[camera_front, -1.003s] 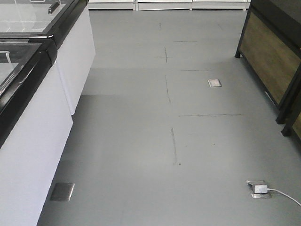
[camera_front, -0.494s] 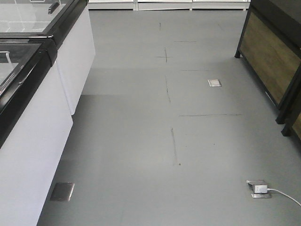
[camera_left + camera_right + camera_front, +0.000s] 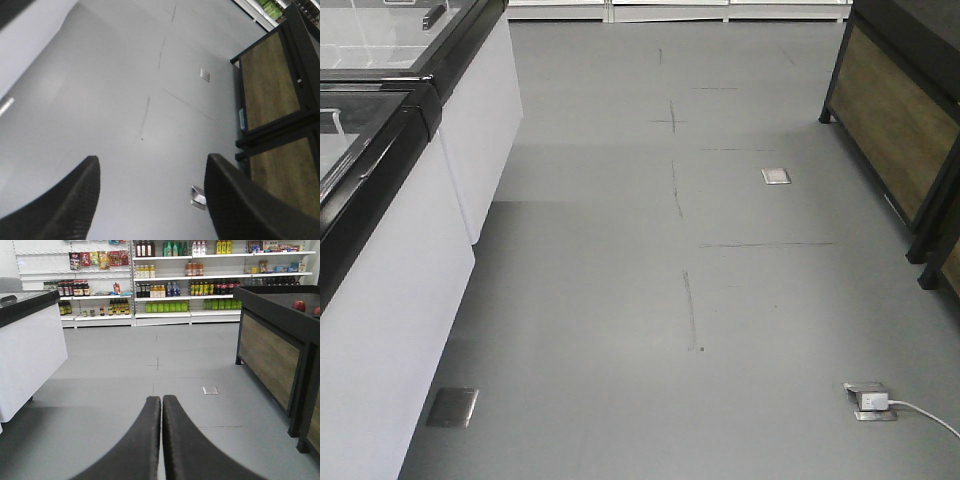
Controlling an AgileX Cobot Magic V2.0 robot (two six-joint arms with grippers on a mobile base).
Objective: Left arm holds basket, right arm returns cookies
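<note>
left pincer [image 3: 152, 167] spread wide, right pincer [image 3: 161, 401] pressed closed.

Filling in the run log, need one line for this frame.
left gripper: open, empty | right gripper: shut, empty | basket: not in view | cookies: not in view | scene: aisle floor, shelves ahead

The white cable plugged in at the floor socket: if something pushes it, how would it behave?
The white cable curves loosely over the floor, so it is probably floppy and light. Its plug sits in the floor socket, so that end would likely hold.
</note>
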